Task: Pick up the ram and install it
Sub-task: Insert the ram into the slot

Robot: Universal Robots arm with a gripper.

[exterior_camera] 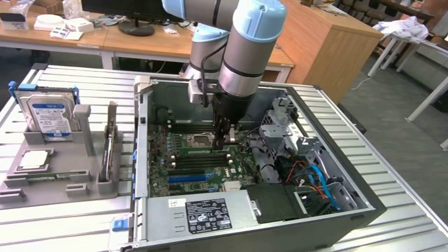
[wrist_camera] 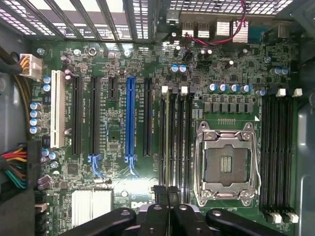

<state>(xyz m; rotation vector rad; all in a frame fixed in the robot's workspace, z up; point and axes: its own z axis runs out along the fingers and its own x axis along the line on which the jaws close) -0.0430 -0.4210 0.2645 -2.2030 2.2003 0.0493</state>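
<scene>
At the gripper's fingertips, over the memory slots, the ram stands on its long edge, its long axis running along the slots. It is a long, thin, greenish circuit-board stick, seen edge-on as a narrow dark strip; chips and label cannot be told. Inside the open black computer case (exterior_camera: 329, 231), the black gripper (exterior_camera: 224, 140) hangs over the green motherboard (wrist_camera: 118, 64) – fingers (wrist_camera: 160, 209) clenched together, grasping the ram by one end.

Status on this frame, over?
End effector shut, low inside the case, at the memory slots' end. Ram: looks like the thin green edge in the slot in line with the fingertips; seating unclear. Nothing blocking.
</scene>
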